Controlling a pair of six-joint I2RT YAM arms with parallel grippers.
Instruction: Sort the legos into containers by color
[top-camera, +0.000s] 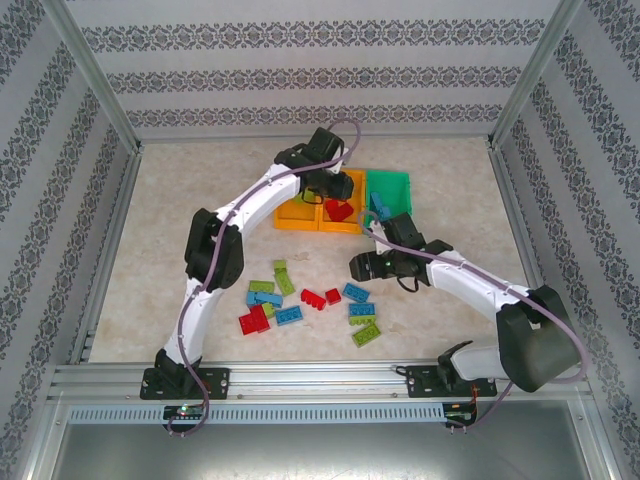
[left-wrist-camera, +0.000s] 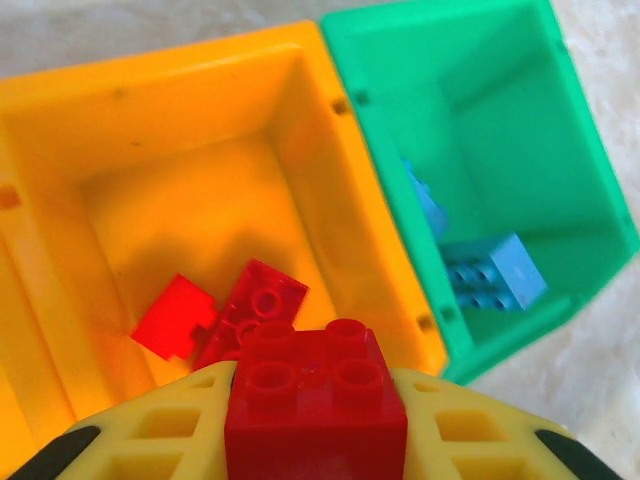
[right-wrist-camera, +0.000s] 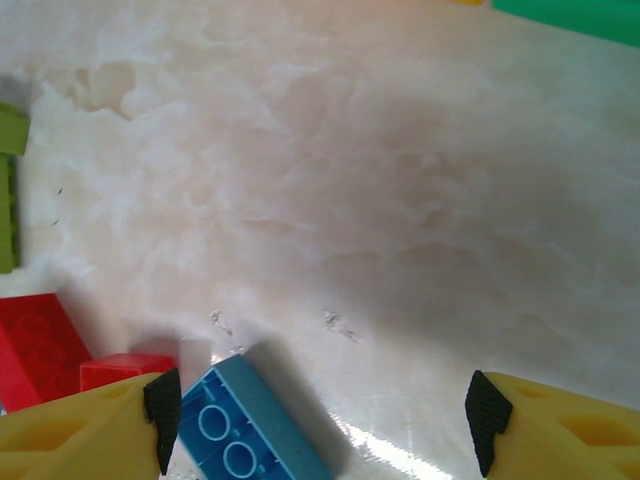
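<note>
My left gripper (left-wrist-camera: 315, 440) is shut on a red lego (left-wrist-camera: 315, 400) and holds it above the middle orange container (left-wrist-camera: 180, 110), where two red legos (left-wrist-camera: 250, 310) lie. In the top view this gripper (top-camera: 340, 205) hangs over the orange containers (top-camera: 300, 218). The green container (left-wrist-camera: 480, 60) to the right holds blue legos (left-wrist-camera: 495, 275). My right gripper (right-wrist-camera: 324, 425) is open just above the table, with an upside-down blue lego (right-wrist-camera: 245, 435) by its left finger. In the top view the right gripper (top-camera: 355, 268) is above the loose legos (top-camera: 313, 297).
Red (top-camera: 255, 320), blue (top-camera: 290, 316) and lime green (top-camera: 365, 333) legos lie scattered on the marble table (top-camera: 180, 200) in front of the arms. By the right gripper lie red legos (right-wrist-camera: 35, 350) and a green one (right-wrist-camera: 8, 190). Metal frame posts (top-camera: 95, 75) ring the table.
</note>
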